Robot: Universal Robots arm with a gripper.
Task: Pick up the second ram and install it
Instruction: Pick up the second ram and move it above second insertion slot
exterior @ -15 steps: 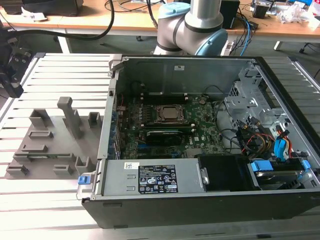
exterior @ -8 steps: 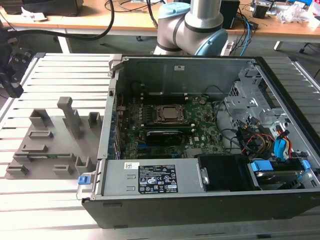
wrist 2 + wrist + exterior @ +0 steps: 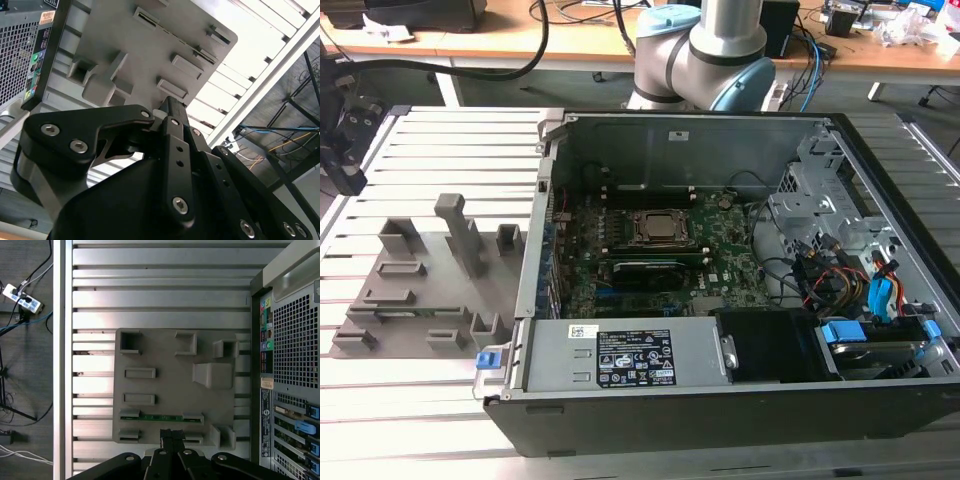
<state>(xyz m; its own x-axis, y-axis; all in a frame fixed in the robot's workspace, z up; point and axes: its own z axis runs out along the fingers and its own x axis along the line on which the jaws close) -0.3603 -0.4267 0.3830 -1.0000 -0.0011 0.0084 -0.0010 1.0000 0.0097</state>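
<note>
The second ram is a thin green stick standing on edge in a slot of the grey holder tray. In the first wrist view my gripper hovers over the tray edge just beside that slot. Its two black fingers are pressed together with nothing between them. The same shut fingers point at the tray in the second wrist view. My gripper hangs above the tray at the exterior view's left edge.
The open computer case lies to the exterior view's right of the tray, with the CPU socket and a dark module beside it. The case's perforated rear panel borders the tray. Upright posts stand on the tray.
</note>
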